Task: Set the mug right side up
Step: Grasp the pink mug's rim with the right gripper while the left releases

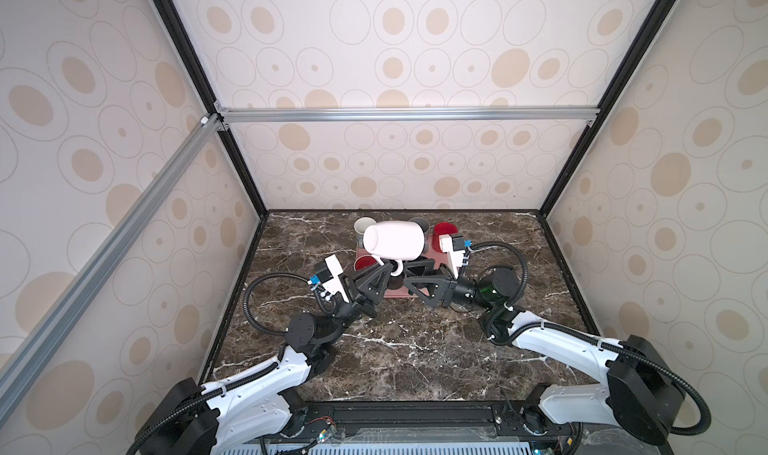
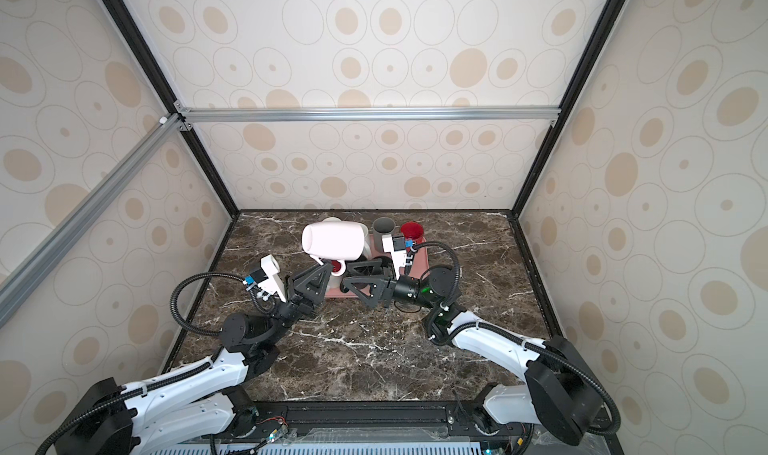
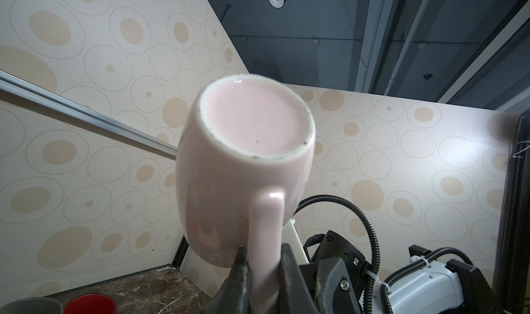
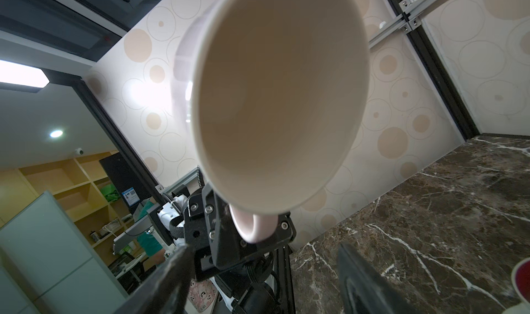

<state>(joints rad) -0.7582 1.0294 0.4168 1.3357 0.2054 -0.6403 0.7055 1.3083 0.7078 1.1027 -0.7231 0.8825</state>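
A pale pink mug (image 1: 395, 241) (image 2: 334, 241) hangs in the air on its side above the tray. My left gripper (image 1: 390, 269) (image 2: 328, 269) is shut on its handle (image 3: 266, 226) from below. The left wrist view looks at the mug's base (image 3: 252, 120). The right wrist view looks into its open mouth (image 4: 281, 97), which faces right. My right gripper (image 1: 409, 275) (image 2: 353, 277) (image 4: 266, 281) stands open just right of the handle, below the mug, with nothing between its fingers (image 4: 172, 284).
A pink tray (image 1: 399, 294) (image 2: 419, 261) lies on the marble table under the mug. On or beside it stand red cups (image 1: 445, 228) (image 1: 365, 261), a grey cup (image 2: 383, 226) and a cream cup (image 1: 363, 224). Patterned walls enclose the table.
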